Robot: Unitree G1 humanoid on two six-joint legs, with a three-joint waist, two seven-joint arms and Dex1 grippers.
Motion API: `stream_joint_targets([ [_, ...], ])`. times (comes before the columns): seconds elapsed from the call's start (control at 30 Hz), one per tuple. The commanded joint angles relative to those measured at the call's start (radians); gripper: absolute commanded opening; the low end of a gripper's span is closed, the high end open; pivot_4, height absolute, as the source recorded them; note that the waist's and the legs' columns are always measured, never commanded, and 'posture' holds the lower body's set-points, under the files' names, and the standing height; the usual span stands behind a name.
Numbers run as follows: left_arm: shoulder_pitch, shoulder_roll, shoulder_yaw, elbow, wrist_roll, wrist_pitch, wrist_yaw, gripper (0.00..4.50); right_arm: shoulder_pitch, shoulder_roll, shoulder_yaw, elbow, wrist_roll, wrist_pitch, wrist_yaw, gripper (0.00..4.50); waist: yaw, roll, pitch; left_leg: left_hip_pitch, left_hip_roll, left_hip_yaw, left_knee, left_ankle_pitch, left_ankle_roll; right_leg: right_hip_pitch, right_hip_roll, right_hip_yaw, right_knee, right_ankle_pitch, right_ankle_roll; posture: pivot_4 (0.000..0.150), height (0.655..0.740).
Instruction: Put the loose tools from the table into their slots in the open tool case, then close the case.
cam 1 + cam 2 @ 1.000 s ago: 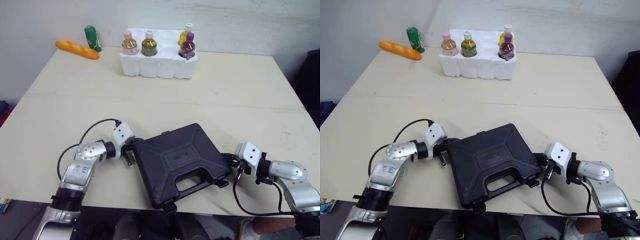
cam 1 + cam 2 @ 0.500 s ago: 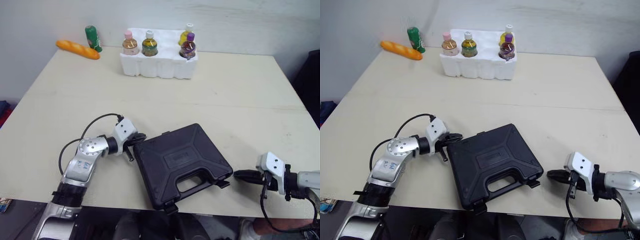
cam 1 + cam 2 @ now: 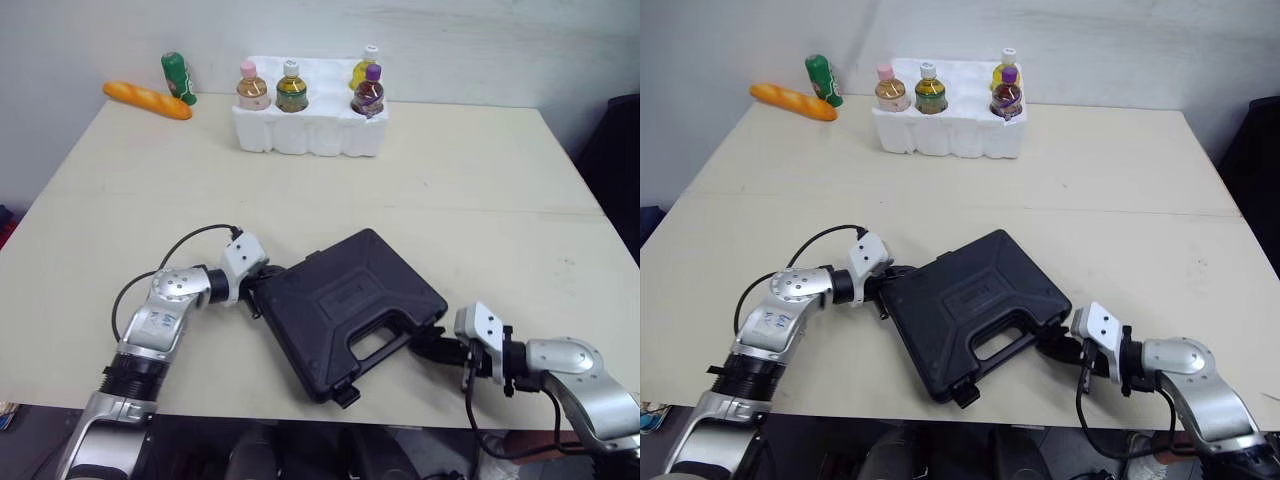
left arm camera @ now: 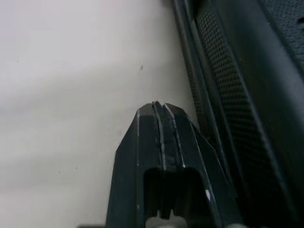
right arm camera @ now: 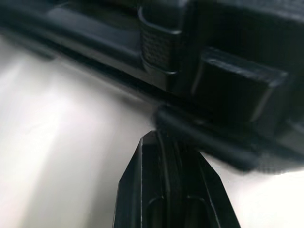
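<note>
Left eye view: black tool case, lid down, flat near counter front edge; left pincer pressed together beside its left side; right pincer pressed together by its right latch

A beige counter is carrying everything, and a pale wall is rising behind its far edge. Near that edge a white foam tray is sitting with four bottles standing upright in its pockets: a pink-capped one at the left, a dark amber one next to it, and at the right a purple-capped one in front of a yellow one. Toward the far left corner an orange bread loaf is lying flat, with a green bottle standing just behind its end nearer the tray.
</note>
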Motion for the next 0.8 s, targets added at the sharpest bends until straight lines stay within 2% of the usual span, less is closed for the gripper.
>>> stream_joint_targets([
  [0.03, 0.05, -0.006, 0.033, -0.111, -0.04, 0.068, 0.033, 0.04, -0.059, 0.017, -0.008, 0.02, 0.01, -0.034, -0.001, 0.0, 0.002, 0.0, 0.0, 0.0, 0.0, 0.0, 0.0, 0.0, 0.0, 0.0, 0.0, 0.0, 0.0, 0.0, 0.0, 0.15, 0.7378],
  [0.27, 0.173, -0.027, 0.115, -0.252, -0.068, 0.174, 0.145, 0.04, -0.198, 0.106, 0.058, 0.172, -0.089, -0.124, -0.054, 0.0, -0.005, 0.0, 0.0, 0.0, 0.0, 0.0, 0.001, 0.0, 0.0, 0.0, 0.0, 0.0, 0.0, -0.001, 0.0, 0.15, 0.7378],
  [0.5, 0.216, 0.052, 0.213, -0.273, -0.068, 0.134, 0.162, 0.04, -0.224, 0.099, 0.05, 0.182, -0.096, -0.106, -0.051, 0.0, 0.0, 0.001, 0.001, 0.0, 0.0, -0.001, 0.0, 0.0, -0.001, -0.001, 0.0, -0.001, 0.001, -0.001, -0.001, 0.15, 0.7378],
  [0.6, 0.121, 0.027, 0.383, -0.236, -0.289, 0.207, 0.113, 0.04, -0.154, 0.067, -0.021, 0.116, -0.046, -0.052, -0.067, 0.0, 0.01, 0.001, 0.001, -0.001, 0.0, -0.002, 0.0, 0.0, -0.001, -0.001, -0.001, -0.002, 0.0, -0.001, -0.001, 0.15, 0.7378],
  [0.67, 0.051, 0.046, 0.407, -0.246, -0.405, 0.274, 0.048, 0.04, -0.097, 0.072, -0.064, 0.065, -0.01, -0.013, -0.098, 0.0, 0.021, 0.001, 0.001, -0.003, 0.0, -0.004, 0.001, 0.0, -0.001, -0.001, -0.001, -0.004, 0.0, -0.001, -0.001, 0.15, 0.7378],
  [0.7, -0.011, 0.054, 0.389, -0.25, -0.457, 0.326, 0.022, 0.04, -0.058, 0.079, -0.084, 0.03, 0.001, -0.001, -0.121, 0.0, 0.025, 0.001, 0.001, -0.003, 0.0, -0.004, 0.001, 0.0, -0.001, 0.0, -0.001, -0.005, 0.0, -0.001, -0.001, 0.15, 0.7378],
  [0.8, -0.163, 0.068, 0.245, -0.254, -0.481, 0.383, -0.051, 0.04, 0.011, 0.107, -0.123, -0.037, 0.022, 0.106, -0.222, 0.0, 0.032, 0.001, 0.001, -0.003, -0.001, -0.006, 0.001, 0.0, -0.002, 0.001, -0.001, -0.006, -0.001, -0.001, -0.001, 0.15, 0.7378],
])
